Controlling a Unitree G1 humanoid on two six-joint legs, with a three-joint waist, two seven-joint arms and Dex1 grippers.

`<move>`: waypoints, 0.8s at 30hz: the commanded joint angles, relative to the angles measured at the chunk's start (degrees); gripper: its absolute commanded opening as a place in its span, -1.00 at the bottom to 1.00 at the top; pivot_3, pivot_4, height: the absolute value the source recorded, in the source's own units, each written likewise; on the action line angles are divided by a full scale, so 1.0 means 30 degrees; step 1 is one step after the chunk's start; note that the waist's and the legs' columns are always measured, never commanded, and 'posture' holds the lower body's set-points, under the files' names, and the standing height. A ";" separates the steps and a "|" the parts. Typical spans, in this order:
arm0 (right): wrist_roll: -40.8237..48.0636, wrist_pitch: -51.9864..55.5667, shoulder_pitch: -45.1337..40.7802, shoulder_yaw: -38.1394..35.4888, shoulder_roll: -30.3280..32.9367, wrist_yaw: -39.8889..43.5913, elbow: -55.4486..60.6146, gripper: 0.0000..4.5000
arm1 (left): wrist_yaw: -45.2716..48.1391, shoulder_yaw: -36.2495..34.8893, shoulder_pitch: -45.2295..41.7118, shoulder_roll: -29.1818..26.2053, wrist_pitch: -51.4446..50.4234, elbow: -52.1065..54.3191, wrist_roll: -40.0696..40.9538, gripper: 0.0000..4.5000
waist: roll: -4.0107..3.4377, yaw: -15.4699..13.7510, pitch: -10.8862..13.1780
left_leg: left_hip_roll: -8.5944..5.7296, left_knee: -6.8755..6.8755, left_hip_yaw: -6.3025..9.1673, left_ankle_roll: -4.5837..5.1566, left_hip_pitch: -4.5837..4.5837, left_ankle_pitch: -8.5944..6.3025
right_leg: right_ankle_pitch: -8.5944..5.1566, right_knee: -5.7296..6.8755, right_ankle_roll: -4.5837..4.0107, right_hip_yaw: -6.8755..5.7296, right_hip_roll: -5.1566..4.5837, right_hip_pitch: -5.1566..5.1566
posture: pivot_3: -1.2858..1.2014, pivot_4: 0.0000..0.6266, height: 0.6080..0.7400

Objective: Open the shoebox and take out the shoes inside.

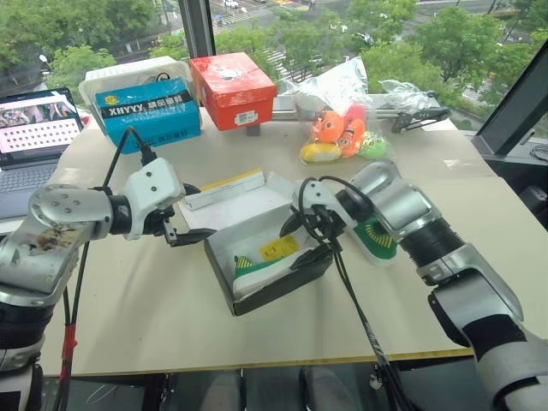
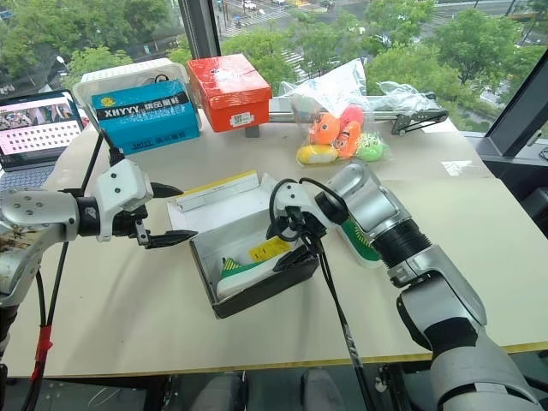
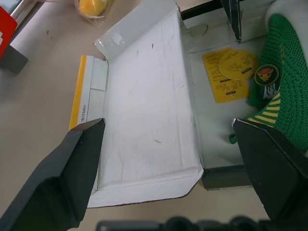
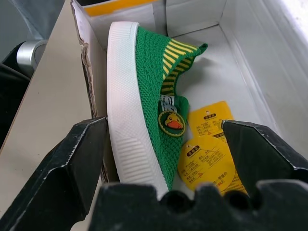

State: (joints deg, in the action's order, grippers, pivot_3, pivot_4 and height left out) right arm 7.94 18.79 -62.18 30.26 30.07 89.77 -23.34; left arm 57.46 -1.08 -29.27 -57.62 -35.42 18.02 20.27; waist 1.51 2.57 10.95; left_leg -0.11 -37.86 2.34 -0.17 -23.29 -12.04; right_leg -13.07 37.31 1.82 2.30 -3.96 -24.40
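Right gripper (image 1: pixel 308 240) hung jaws-apart straight over remaining shoe (image 1: pixel 261 267) in shoebox (image 1: pixel 224 282), nearer than left.

Left gripper (image 1: pixel 190 229) level, jaws spread; right gripper (image 1: pixel 306 239) angled down, jaws spread wide.

shoebox (image 1: pixel 224 244) open | shoe (image 1: pixel 265 268) inside | second shoe (image 1: pixel 375 237) on table (image 1: pixel 154 317)

Wearing silver-grey metal arm shells with black ribbed joints. Carrying a white block housing on the left gripper (image 1: pixel 190 237), with scuffed, rust-flecked plating behind it. Trailing black cables in loops off both wrists. Ending in black, wedge-shaped fingers on the right gripper (image 1: pixel 301 241).
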 commanded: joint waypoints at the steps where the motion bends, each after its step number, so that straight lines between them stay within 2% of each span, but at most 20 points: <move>1: 0.0075 -0.0564 -0.0183 -0.0028 0.0119 0.0910 0.0131 0.39 | -0.0069 -0.0709 -0.0108 -0.0371 0.0091 0.0382 -0.0045 1.00 | 0.0000 0.0001 0.0000 | 0.0001 0.0000 0.0000 0.0000 0.0000 0.0000 | 0.0000 0.0000 0.0000 0.0000 0.0000 0.0000 | 0.03 -0.52 1.00; 5: 0.0217 -0.0663 -0.0226 0.0325 0.0254 0.0911 0.0088 -0.14 | -0.0096 -0.0661 -0.0153 -0.0361 0.0108 0.0341 -0.0069 1.00 | 0.0000 0.0005 0.0000 | 0.0001 0.0000 0.0001 0.0000 0.0004 0.0000 | 0.0000 0.0003 -0.0001 0.0001 0.0001 0.0001 | 0.03 -0.52 1.00; 7: 0.0427 -0.0674 -0.0200 0.0673 0.0456 0.0911 0.0282 -0.49 | -0.0102 -0.0644 -0.0139 -0.0366 0.0117 0.0345 -0.0082 1.00 | 0.0000 0.0000 0.0000 | 0.0001 0.0000 0.0000 0.0000 0.0004 0.0000 | 0.0000 0.0003 -0.0001 0.0000 0.0001 0.0001 | 0.03 -0.52 1.00; 10: 0.0666 -0.0660 -0.0218 0.0993 0.0621 0.0911 0.0493 -0.78 | -0.0113 -0.0611 -0.0166 -0.0350 0.0132 0.0319 -0.0103 1.00 | 0.0000 -0.0012 0.0000 | 0.0001 0.0000 0.0001 0.0000 0.0006 0.0000 | 0.0000 0.0000 0.0000 -0.0001 -0.0001 0.0006 | 0.03 -0.52 1.00; 17: 0.0954 -0.0206 -0.0097 0.0516 0.0520 0.0911 0.1412 -0.90 | -0.0157 -0.0480 -0.0221 -0.0290 0.0228 0.0201 -0.0208 1.00 | 0.0000 -0.0018 0.0000 | 0.0000 0.0000 0.0002 0.0000 0.0004 0.0000 | 0.0000 -0.0001 0.0000 -0.0001 -0.0001 0.0006 | 0.03 -0.52 1.00; 24: 0.2245 0.1491 -0.1193 -0.1256 0.0497 0.0723 0.3731 -0.90 | -0.0087 -0.0196 -0.0562 -0.0068 0.0436 -0.0063 -0.0404 1.00 | -0.0001 0.0004 0.0000 | 0.0004 0.0000 0.0001 0.0000 -0.0003 0.0000 | 0.0000 0.0002 0.0000 -0.0001 0.0002 -0.0007 | 0.03 -0.52 1.00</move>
State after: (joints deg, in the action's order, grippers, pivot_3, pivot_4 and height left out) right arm 12.60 21.82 -62.97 30.18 31.63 89.83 -15.08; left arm 57.31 -1.03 -29.44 -57.65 -35.21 17.54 19.58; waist 1.51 2.58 10.95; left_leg -0.10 -37.86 2.35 -0.17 -23.30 -12.04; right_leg -13.07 37.32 1.82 2.30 -3.96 -24.42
